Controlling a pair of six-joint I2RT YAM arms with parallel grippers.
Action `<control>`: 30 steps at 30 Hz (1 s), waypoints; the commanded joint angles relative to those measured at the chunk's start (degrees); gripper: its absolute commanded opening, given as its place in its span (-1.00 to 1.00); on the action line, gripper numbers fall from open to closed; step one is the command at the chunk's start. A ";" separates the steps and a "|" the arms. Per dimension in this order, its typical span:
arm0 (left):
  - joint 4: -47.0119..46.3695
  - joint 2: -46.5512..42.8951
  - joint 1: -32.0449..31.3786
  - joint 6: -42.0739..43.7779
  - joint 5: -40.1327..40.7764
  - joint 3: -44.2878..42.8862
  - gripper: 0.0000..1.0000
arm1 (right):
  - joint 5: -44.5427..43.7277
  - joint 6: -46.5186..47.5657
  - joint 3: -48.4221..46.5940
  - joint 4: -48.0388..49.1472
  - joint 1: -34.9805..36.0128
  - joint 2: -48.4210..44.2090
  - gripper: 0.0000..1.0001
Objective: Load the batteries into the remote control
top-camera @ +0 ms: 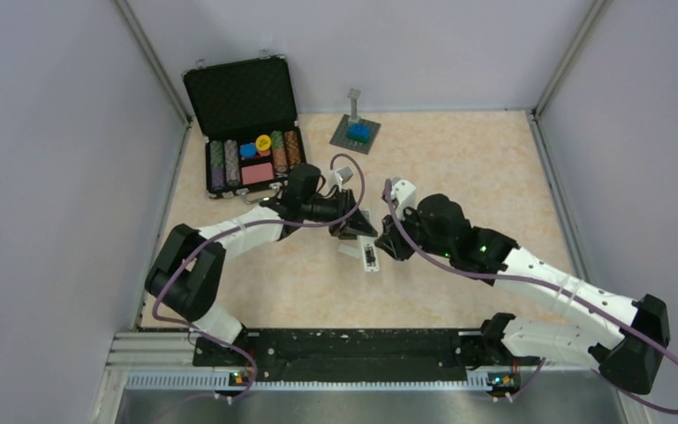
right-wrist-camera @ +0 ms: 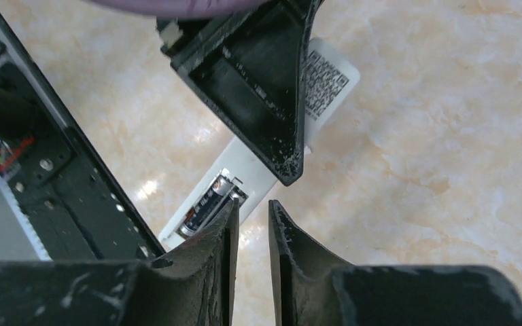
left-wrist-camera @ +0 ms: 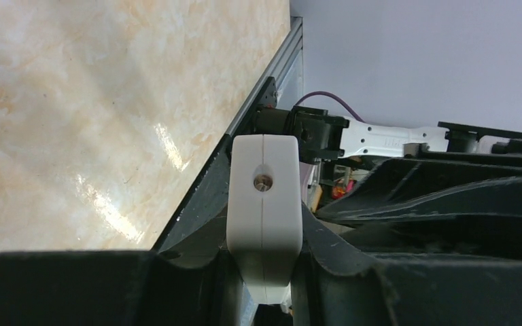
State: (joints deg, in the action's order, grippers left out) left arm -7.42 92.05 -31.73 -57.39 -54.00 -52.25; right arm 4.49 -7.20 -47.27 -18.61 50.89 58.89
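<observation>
At mid-table, the left gripper (top-camera: 358, 228) is clamped on the remote control (right-wrist-camera: 245, 163), a slim white bar seen back side up, with a printed square code label toward one end. Its battery bay lies open at the other end, the one nearer the arm bases, and the batteries (right-wrist-camera: 207, 204), two dark cells with lighter tips, sit side by side inside it. From the left wrist camera the bar's white end shows squeezed between the two black fingers (left-wrist-camera: 75, 285). The bar is raised off the table.

The right gripper (right-wrist-camera: 251, 210) hangs just beside the bay, its jaws slightly apart with nothing between them, one finger tip almost over the cells. The two grippers crowd close together above the bar, leaving little room between them.

Open marbled tabletop stretches to the right and toward the near edge, where a black rail (top-camera: 344, 344) runs between the arm bases. An open case of poker chips (top-camera: 245, 124) stands at the far left corner and a grey plate with a blue block (top-camera: 356, 132) sits near the far edge, both well apart from the bar. Pale walls (top-camera: 53, 177) close in the left, right and far sides.
</observation>
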 commanded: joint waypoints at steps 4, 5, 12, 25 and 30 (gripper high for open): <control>3.91 -6.08 -0.25 8.25 1.44 -2.51 -1.00 | -2.23 -14.38 -8.70 -4.65 0.08 -2.14 -0.45; 4.36 -7.00 -0.21 9.08 1.69 -2.43 -1.00 | -1.64 -15.47 -8.93 -4.84 0.03 -2.24 -0.33; 4.62 -13.44 -0.25 13.11 3.51 -1.19 -1.00 | 4.15 -21.81 -7.18 -3.77 -0.03 -3.66 0.18; 1.18 -24.55 -0.25 16.78 -0.03 0.92 -1.00 | 16.23 -24.63 -2.29 4.65 -0.47 -6.65 0.32; 0.83 -25.17 -0.25 16.78 -0.43 0.92 -1.00 | 16.98 -25.04 -2.39 5.60 -0.75 -5.46 0.22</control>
State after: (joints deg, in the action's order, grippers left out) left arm -3.05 68.71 -31.77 -41.80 -52.88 -51.86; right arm 19.35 -31.35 -49.10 -16.84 50.70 53.23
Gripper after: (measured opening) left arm 0.296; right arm 0.632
